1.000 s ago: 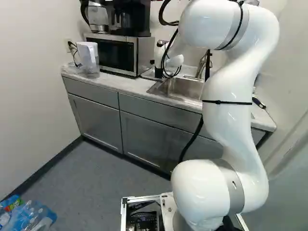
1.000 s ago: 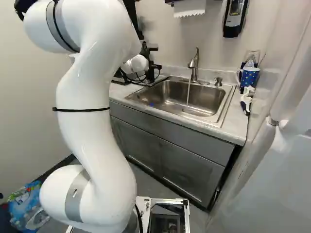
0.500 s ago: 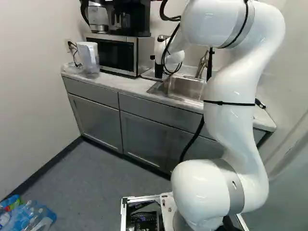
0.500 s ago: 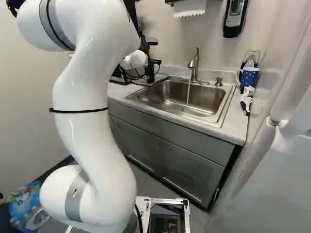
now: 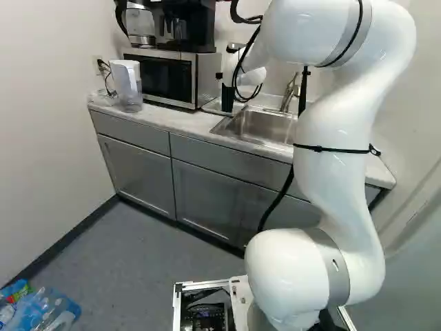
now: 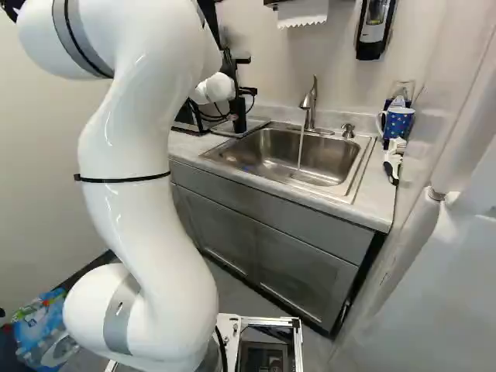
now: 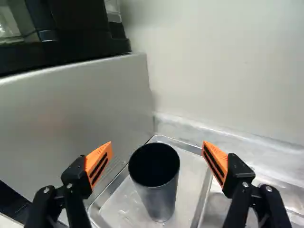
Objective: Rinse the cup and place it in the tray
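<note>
Slightly higher than a second ago, with gripper (image 7: 157,144) spread wide and empty, leaving cup (image 7: 159,197) upright in tray (image 7: 190,180), apparently placed for good.

My smooth white arm (image 5: 334,193), right of centre, wears grey bands (image 5: 333,265), thin black straps (image 5: 331,149) and a black cable (image 5: 275,205); my black fingers (image 7: 77,175) have orange pads (image 7: 103,153).

The cup (image 7: 159,202) stands in the tray (image 7: 190,178), between the microwave (image 5: 165,77) and the sink (image 6: 314,159). The coffee maker (image 5: 189,24) sits on the microwave. In the base views, a jug (image 5: 126,83) is left of the microwave, a mug (image 6: 399,122) right of the sink, the tap (image 6: 309,106) behind the sink.
</note>
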You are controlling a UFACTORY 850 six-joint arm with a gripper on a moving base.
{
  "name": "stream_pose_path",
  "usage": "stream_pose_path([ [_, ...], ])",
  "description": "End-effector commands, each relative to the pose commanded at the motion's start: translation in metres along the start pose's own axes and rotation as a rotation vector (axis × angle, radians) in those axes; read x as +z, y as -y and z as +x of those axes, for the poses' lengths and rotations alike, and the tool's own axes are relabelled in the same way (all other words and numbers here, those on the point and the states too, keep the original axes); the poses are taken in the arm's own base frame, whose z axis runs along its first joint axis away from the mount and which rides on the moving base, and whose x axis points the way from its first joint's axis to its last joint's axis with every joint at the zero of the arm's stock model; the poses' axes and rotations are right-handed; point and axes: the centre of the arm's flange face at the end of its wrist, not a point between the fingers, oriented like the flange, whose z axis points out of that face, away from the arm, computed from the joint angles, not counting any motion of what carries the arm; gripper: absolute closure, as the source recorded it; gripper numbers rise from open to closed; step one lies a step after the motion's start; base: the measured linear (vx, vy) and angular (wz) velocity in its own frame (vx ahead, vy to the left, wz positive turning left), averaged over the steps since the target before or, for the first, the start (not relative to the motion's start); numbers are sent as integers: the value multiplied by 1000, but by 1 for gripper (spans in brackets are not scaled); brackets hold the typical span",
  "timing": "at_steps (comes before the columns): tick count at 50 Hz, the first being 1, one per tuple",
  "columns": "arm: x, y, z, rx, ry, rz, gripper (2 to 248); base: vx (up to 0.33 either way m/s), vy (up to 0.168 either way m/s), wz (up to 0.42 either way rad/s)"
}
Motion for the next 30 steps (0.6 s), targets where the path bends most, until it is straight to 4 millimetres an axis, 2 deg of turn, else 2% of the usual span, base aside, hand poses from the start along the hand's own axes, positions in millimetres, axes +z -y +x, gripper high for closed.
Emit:
stream_pose_path([
  [30, -19, -30, 29, -34, 5, -44, 3, 0, 0, 0],
])
